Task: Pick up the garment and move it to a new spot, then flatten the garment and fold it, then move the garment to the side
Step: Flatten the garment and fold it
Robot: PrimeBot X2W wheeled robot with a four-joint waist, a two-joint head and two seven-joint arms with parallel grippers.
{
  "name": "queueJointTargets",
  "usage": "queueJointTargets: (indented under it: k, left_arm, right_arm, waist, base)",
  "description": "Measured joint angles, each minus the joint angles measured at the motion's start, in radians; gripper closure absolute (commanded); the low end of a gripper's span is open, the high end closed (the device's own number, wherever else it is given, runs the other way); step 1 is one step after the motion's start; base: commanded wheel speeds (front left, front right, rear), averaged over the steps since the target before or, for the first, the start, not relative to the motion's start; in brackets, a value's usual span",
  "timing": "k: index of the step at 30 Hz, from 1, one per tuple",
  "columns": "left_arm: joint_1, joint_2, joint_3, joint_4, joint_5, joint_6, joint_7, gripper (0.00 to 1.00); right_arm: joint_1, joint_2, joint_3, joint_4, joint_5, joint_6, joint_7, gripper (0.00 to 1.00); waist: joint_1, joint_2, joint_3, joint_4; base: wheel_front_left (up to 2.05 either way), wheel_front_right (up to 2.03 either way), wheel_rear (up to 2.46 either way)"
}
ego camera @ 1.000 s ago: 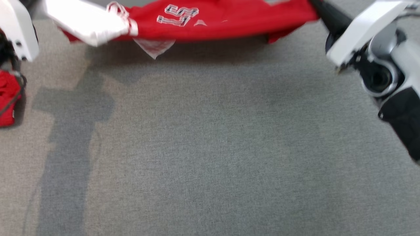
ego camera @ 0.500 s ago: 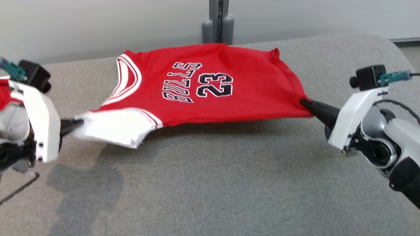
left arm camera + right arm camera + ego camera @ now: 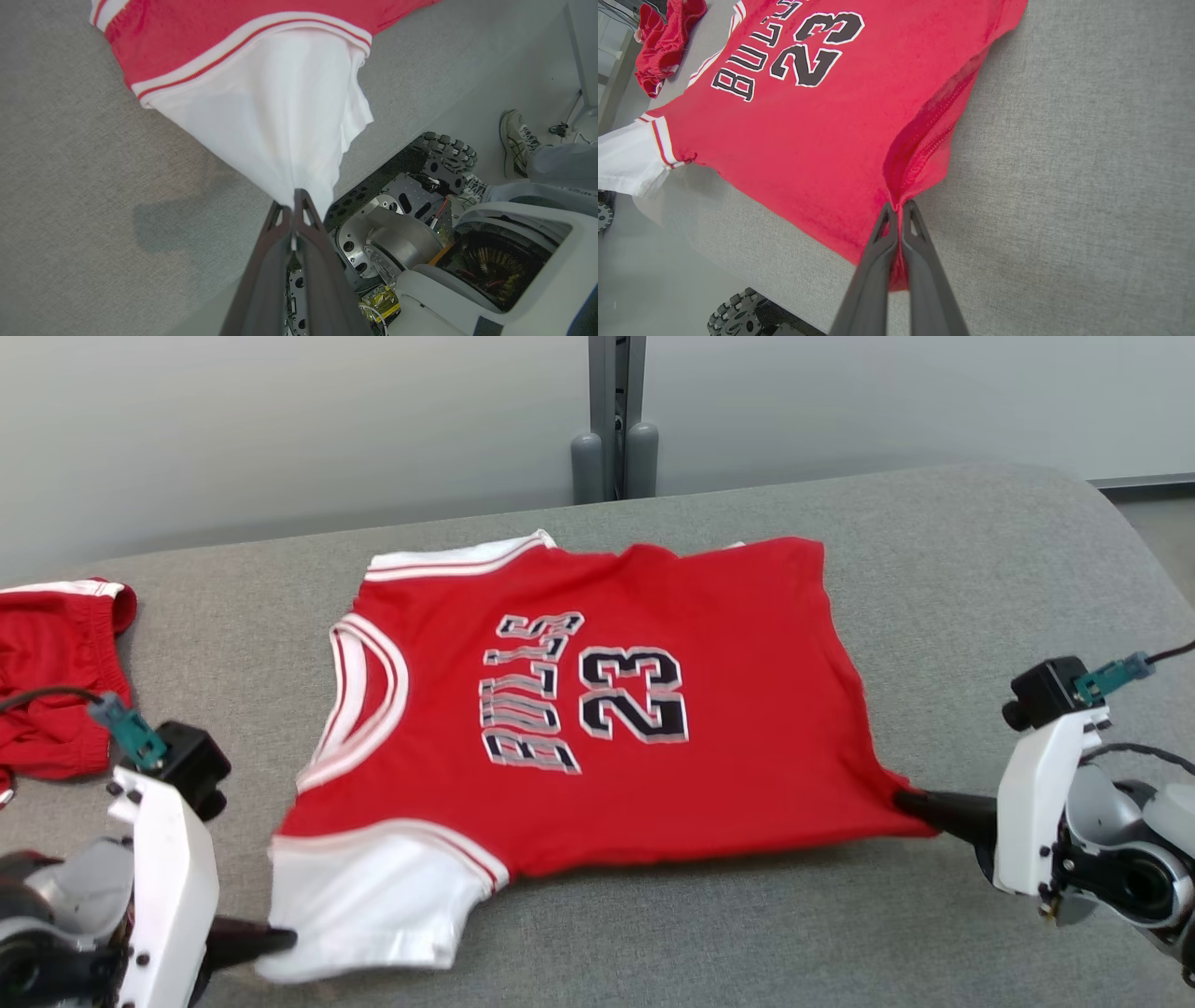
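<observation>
Jersey (image 3: 597,709): red, printed "BULLS 23", lying face up and spread on the grey padded bench (image 3: 980,551). The neck opening faces the robot's left and the hem faces its right.

Left gripper (image 3: 278,939): jaws clenched on the tip of the white sleeve at the near left corner. In the left wrist view (image 3: 294,199) the sleeve is drawn to a taut point at the bench's near edge.

Right gripper (image 3: 902,797): jaws clenched on the near hem corner. In the right wrist view (image 3: 899,205) the red cloth is bunched into a fold at the fingertips.

Other items: red shorts (image 3: 51,681) lie crumpled at the bench's far left, well apart from the jersey. A grey post (image 3: 613,420) stands behind the bench. A person's shoe (image 3: 514,137) rests on the floor beside the robot's base.
</observation>
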Motion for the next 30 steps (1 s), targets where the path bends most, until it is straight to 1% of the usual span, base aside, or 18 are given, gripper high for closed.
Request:
queueJointTargets:
  k: [6,9,11,14,21,25,30]
  left_arm:
    - [0.088,0.069,-0.009,-0.147,-0.07,0.047,0.015,1.0]
    - [0.117,0.102,-0.01,-0.207,-0.089,0.068,0.017,1.0]
    - [0.124,0.119,-0.007,-0.24,-0.092,0.082,0.013,1.0]
    - [0.135,0.128,-0.003,-0.255,-0.104,0.09,0.007,1.0]
    - [0.132,0.118,0.016,-0.229,-0.106,0.093,-0.017,1.0]
    - [0.095,0.091,0.031,-0.174,-0.081,0.083,-0.028,1.0]
    - [0.024,0.039,0.048,-0.09,-0.065,0.068,-0.026,1.0]
  right_arm:
    - [0.052,-0.07,0.018,-0.063,0.021,0.0,0.076,1.0]
    - [0.076,-0.108,0.018,-0.095,0.028,0.0,0.095,1.0]
    - [0.091,-0.138,0.014,-0.119,0.028,0.0,0.115,1.0]
    - [0.106,-0.156,-0.001,-0.142,0.028,0.0,0.123,1.0]
    - [0.122,-0.16,-0.046,-0.159,0.029,0.0,0.137,1.0]
    - [0.114,-0.124,-0.084,-0.131,0.049,0.0,0.138,1.0]
    - [0.08,-0.07,-0.113,-0.093,0.062,0.0,0.155,1.0]
  waist:
    - [0.0,0.0,0.002,0.008]
    - [0.0,0.0,0.007,0.015]
    - [0.0,0.0,0.011,0.021]
    - [0.0,0.0,0.015,0.022]
    - [0.0,0.0,0.027,0.014]
    - [0.0,0.0,0.044,0.004]
    - [0.0,-0.0001,0.075,-0.005]
  base:
    - [0.0,0.0,0.0]
    - [0.0,0.0,0.0]
    - [0.0,0.0,0.0]
    - [0.0,0.0,0.0]
    - [0.0,0.0,0.0]
    - [0.0,0.0,0.0]
    - [0.0,0.0,0.0]
